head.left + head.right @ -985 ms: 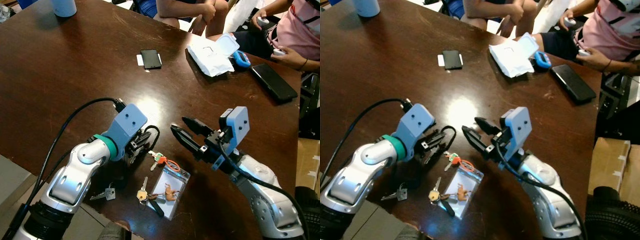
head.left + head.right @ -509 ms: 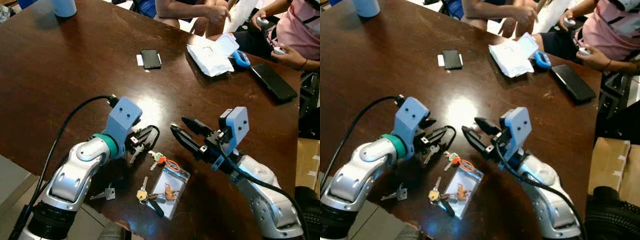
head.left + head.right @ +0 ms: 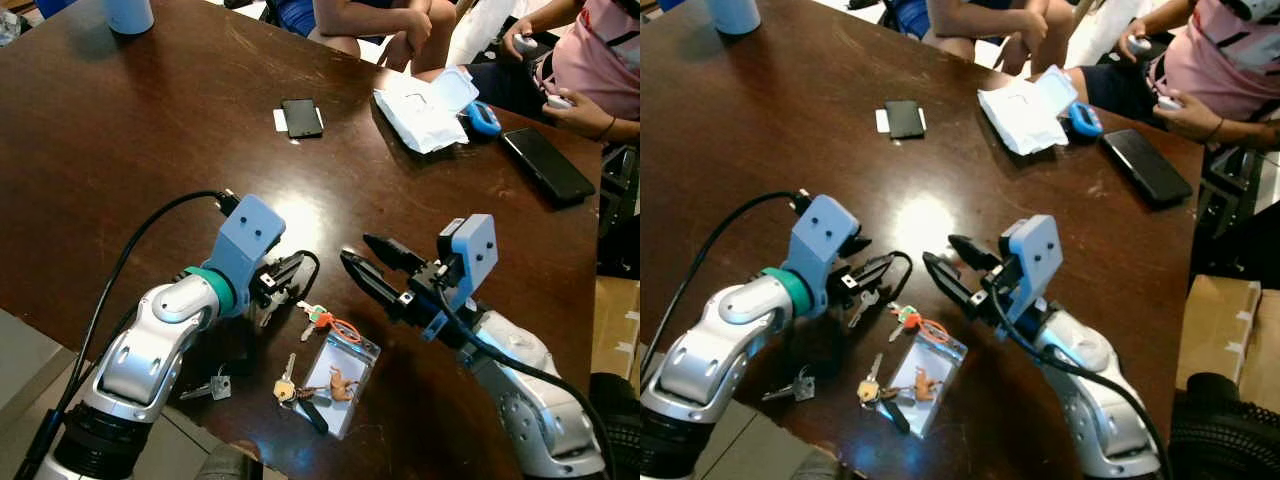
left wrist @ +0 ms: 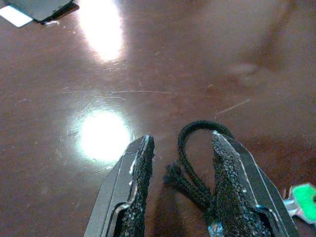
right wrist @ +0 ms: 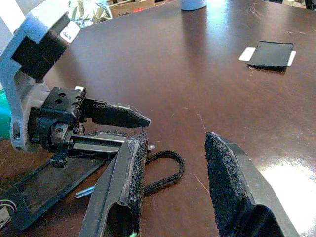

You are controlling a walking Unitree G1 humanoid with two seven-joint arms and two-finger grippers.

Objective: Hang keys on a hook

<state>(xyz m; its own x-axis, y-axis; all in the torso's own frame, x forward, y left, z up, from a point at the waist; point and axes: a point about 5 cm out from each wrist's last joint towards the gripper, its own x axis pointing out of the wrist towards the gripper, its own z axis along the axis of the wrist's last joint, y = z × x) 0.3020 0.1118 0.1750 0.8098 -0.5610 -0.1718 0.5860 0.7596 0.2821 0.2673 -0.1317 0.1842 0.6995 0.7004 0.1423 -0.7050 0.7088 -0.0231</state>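
Dark brown worktop (image 3: 150, 130), glossy w/ light glare. Landmark: the clear badge holder (image 3: 343, 372) lying near the worktop's near edge.

Keys (image 3: 312, 316) w/ green & orange tags lie just beyond the badge holder on its left, joined to it by an orange ring (image 3: 345, 329). A 2nd bunch, gold key (image 3: 286, 386) plus a dark fob, lies touching the badge holder's near-left side. A 3rd silver key (image 3: 210, 387) sits further left of it, at the worktop edge under the left arm.

Left gripper (image 3: 283, 279) is low over the worktop, just left of the badge holder; fingers apart, a black cord loop (image 4: 197, 143) running between them and lying against one finger (image 4: 232, 182); whether it's pinched can't be told. Right gripper (image 3: 365, 262) hovers beyond-right of the badge holder, fingers spread wide, nothing in them, tips aimed at the left gripper.

Well beyond the badge holder: small flat black item on a white card (image 3: 300, 117), white wipes pack (image 3: 425, 105) w/ lid up, blue item (image 3: 484, 118) beside it, a black phone (image 3: 547, 164) far right. Pale blue cup (image 3: 128, 14) at the far-left corner. People sit along the far edge; one in pink holds white controllers (image 3: 556, 102).

No legible writing or brand anywhere.
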